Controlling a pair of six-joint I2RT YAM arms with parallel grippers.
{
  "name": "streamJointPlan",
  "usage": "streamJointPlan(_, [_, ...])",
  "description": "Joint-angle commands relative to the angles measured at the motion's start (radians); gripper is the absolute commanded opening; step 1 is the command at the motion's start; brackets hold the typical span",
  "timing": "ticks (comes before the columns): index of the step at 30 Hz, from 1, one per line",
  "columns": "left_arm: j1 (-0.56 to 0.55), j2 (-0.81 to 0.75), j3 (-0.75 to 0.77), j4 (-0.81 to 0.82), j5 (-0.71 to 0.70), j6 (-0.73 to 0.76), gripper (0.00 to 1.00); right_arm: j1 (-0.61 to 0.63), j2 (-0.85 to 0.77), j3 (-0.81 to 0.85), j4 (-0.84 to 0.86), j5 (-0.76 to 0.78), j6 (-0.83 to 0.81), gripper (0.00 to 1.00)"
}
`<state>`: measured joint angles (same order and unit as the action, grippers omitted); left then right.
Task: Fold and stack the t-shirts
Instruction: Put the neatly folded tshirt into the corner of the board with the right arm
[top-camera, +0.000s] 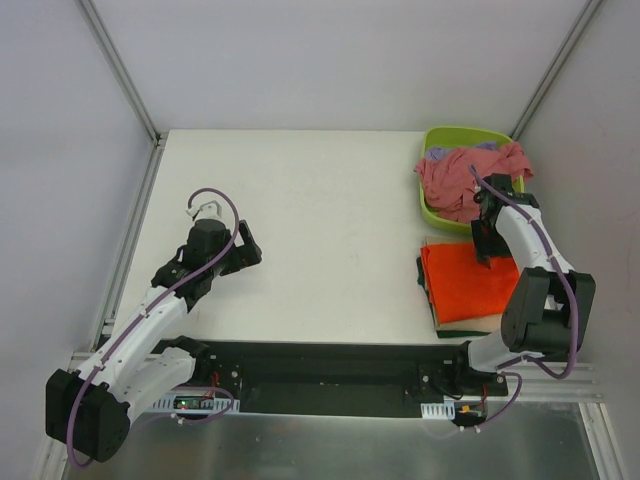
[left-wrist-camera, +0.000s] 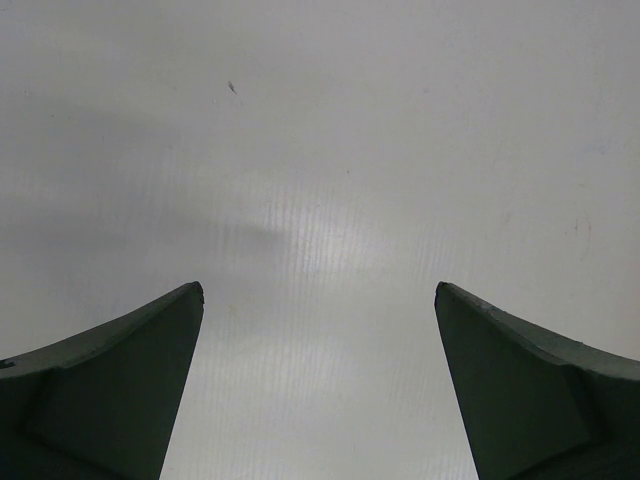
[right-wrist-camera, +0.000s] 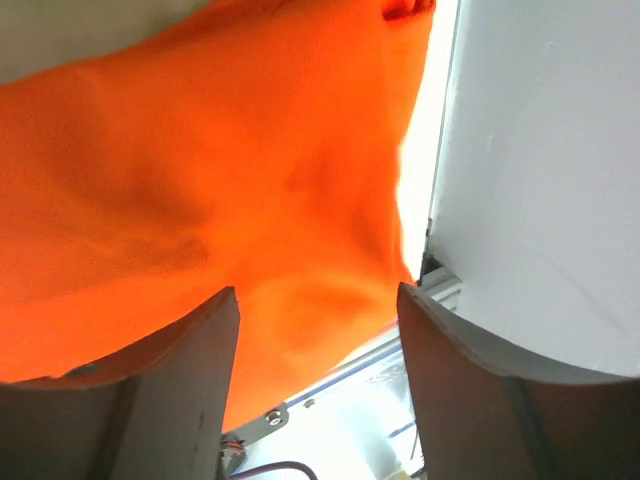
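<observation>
A folded bright orange t-shirt (top-camera: 468, 282) lies on top of a stack at the table's right near edge, with a dark green shirt edge (top-camera: 470, 328) under it. The orange shirt fills the right wrist view (right-wrist-camera: 200, 170). A dusty pink t-shirt (top-camera: 460, 178) is heaped in the lime-green tub (top-camera: 455, 135), with a bit of lavender cloth (top-camera: 438, 153) beside it. My right gripper (top-camera: 482, 250) hovers open and empty over the far edge of the orange shirt. My left gripper (top-camera: 205, 210) is open and empty over bare table at the left.
The tub stands at the back right corner, just behind the stack. White walls with metal rails close in the table on the left, back and right. The black mounting rail (top-camera: 330, 365) runs along the near edge.
</observation>
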<state>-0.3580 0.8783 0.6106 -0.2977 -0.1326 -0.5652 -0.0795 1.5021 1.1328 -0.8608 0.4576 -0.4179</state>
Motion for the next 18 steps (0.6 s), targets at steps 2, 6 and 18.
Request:
streamJointPlan(2, [0.011, -0.010, -0.003, -0.004, -0.018, 0.018, 0.99, -0.008, -0.016, 0.061, -0.035, 0.125, 0.067, 0.94])
streamJointPlan(6, [0.011, -0.018, -0.005, -0.004, -0.016, 0.018, 0.99, -0.006, -0.072, 0.096, -0.032, 0.138, 0.116, 0.96])
streamJointPlan(18, [0.011, -0.102, 0.021, -0.037, 0.063, 0.028, 0.99, -0.002, -0.644, -0.166, 0.190, -0.447, 0.324, 0.96])
